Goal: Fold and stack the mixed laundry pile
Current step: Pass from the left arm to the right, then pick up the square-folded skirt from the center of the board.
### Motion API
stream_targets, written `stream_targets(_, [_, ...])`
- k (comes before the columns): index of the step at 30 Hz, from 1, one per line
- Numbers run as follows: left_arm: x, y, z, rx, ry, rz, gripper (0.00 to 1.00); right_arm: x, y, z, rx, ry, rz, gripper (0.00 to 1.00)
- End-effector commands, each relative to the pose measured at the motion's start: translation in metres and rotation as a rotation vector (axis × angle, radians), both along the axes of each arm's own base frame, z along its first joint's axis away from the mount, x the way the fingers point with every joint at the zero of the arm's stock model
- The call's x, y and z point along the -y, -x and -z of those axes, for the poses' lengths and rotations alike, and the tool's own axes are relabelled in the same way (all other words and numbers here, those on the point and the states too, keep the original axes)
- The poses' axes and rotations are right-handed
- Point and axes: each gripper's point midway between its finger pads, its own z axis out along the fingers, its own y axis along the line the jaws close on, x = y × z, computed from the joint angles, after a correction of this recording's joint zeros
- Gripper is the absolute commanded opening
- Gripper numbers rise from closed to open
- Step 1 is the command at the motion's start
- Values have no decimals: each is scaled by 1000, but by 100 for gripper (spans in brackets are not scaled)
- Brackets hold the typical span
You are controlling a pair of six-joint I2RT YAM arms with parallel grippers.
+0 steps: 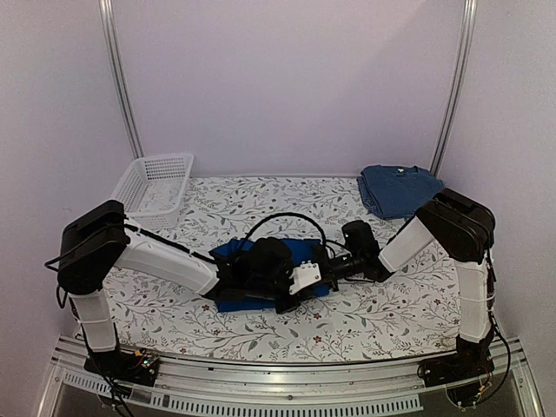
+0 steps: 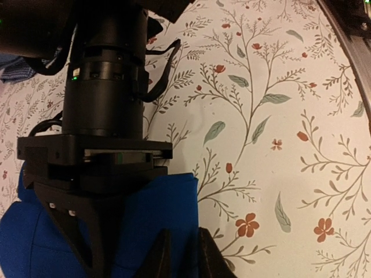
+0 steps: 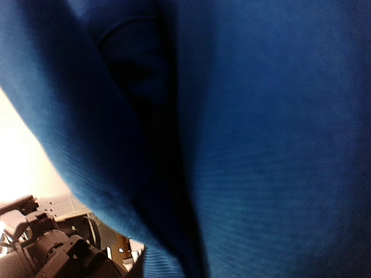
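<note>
Left claw [image 2: 184, 259]: pressed almost together at the bottom of my left wrist view. My 2 dark fingers [image 2: 159, 255] pinch the right-hand edge of the royal-blue garment [image 2: 168, 208], and a narrow strip of blue cloth shows between them.
Right claw [image 2: 87, 231]: low on the same garment, directly ahead of my left claw. Its black body stands over the cloth and its tips sink into the folds, so I cannot tell whether it is spread or pinching.
Right wrist view: filled with blue knit fabric close against the lens, with 1 dark crease running down it. My own fingertips are hidden there.
Royal-blue garment: bunched in a low heap at the middle of the table, under both claws, nearer the front edge than the back.
Folded blue stack [image 1: 398, 189]: at the far right corner of the table, lying flat with squared edges, well apart from the heap. Neither claw touches it.
White mesh basket [image 1: 155, 184]: at the far left corner, well apart from the heap.
Tablecloth [image 1: 261, 204]: pale, printed with leafy sprigs and small red flowers, lying under everything.
Left arm [image 1: 165, 261] and right arm [image 1: 408, 239]: both reach inward from the near corners, and their wrists meet close together over the heap.
</note>
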Motion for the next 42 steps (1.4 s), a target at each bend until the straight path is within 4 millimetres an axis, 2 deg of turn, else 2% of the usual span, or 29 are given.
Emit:
stream_targets(1, [-6, -7, -31, 23, 76, -37, 30, 5, 1, 24, -37, 57, 28, 12])
stream_targets(2, [-10, -8, -37, 17, 90, -65, 40, 7, -1, 23, -30, 59, 38, 3])
stream_targets(3, [-16, -9, -45, 10, 109, -100, 48, 10, -4, 22, -22, 61, 46, 0])
stream_targets(5, [-32, -11, -59, -20, 158, -186, 69, 17, -9, 17, -8, 62, 64, 0])
stream_targets(9, [-77, -24, -81, -149, 253, -425, 99, 32, -22, 7, 43, 103, 89, 0])
stream_targets(12, [-116, -34, -80, -336, 320, -586, 100, 42, -29, 3, 89, 152, 77, 0])
stream_targets(14, [-149, -49, -71, -453, 358, -741, 100, 48, -33, 3, 123, 199, 68, 0])
stream_targets(16, [-171, -49, -60, -578, 397, -830, 100, 56, -39, 2, 165, 243, 67, 0])
stream_targets(20, [-196, -47, -54, -687, 511, -972, 100, 69, -48, 0, 242, 315, 54, 0])
stream_targets(25, [-204, -50, -13, -802, 476, -1138, 100, 78, -54, 1, 289, 383, 22, 0])
stream_targets(29, [-199, -57, 13, -864, 479, -1187, 100, 82, -60, 1, 314, 418, 7, 0])
stream_targets(33, [-177, -65, 17, -900, 507, -1115, 99, 84, -63, 2, 320, 420, -6, 0])
stream_targets(42, [-133, -76, 26, -928, 501, -974, 79, 92, -72, 12, 301, 427, -1, 6])
